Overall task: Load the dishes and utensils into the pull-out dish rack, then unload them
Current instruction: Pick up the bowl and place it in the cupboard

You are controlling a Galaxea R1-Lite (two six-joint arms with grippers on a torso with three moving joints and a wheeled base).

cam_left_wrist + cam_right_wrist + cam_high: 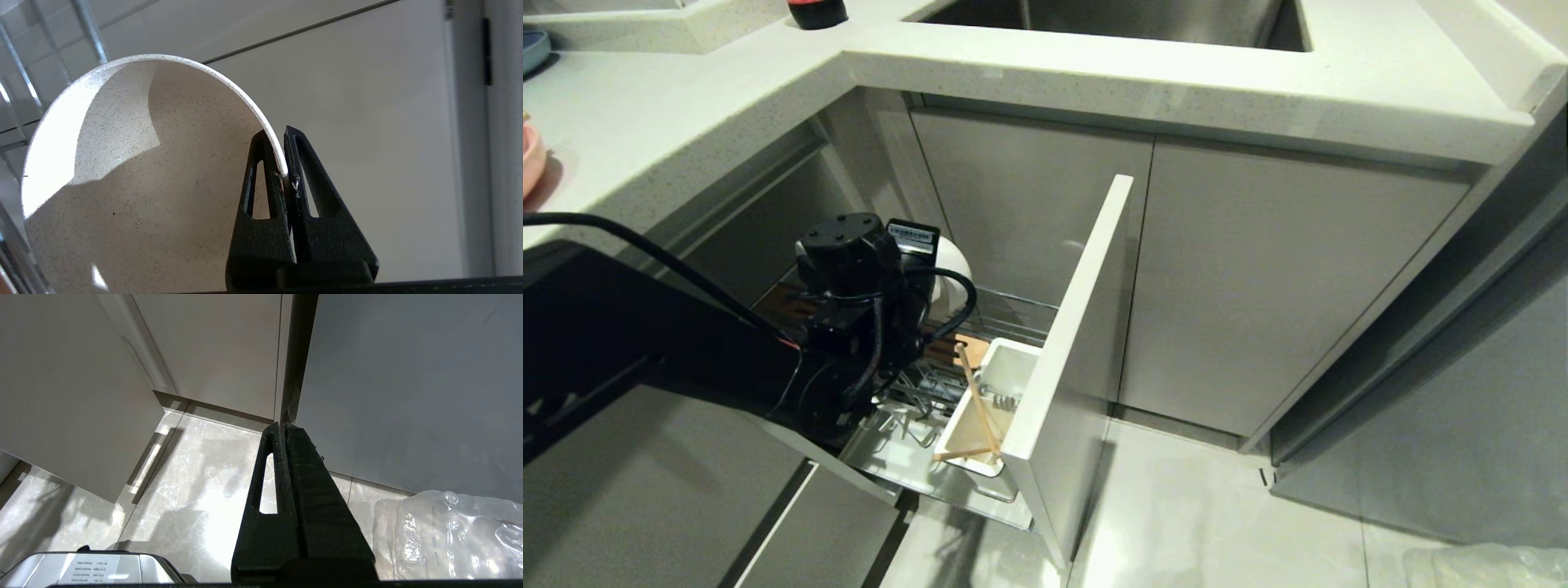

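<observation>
**Head view: my left claw clamped on the bowl's rim inside the rack**

Head view looks down at my left arm, black and cable-wrapped, reaching in from the left with its wrist bent downward into the pull-out dish rack (1013,327); the left claw (284,171) itself is hidden there under the wrist housing, with only a curve of the cream-white bowl (953,263) showing behind it. My left wrist view settles the grip: the two black, grainy, triangular fingers (261,183) are pinched together on the thin rim of the bowl (135,171), one inside, one outside; the bowl is round, smooth-walled and finely speckled, tipped on edge with its hollow toward the camera, chrome rack wires just beside it.

The rack is a chrome wire basket with upright prongs and a flat pale grey front panel (1078,343) standing open; a slotted wooden strip (952,349) lies across it. The white oblong utensil cup (992,400) sits against the panel, and the thin pale wooden chopsticks (978,404) lean crossed in it.

My right claw (283,426) hangs over the glossy tiled floor (196,477), fingers pressed together on nothing, beside crinkled clear plastic (453,531). A pink plate's edge (531,159) rests on the speckled tabletop (670,106).
</observation>
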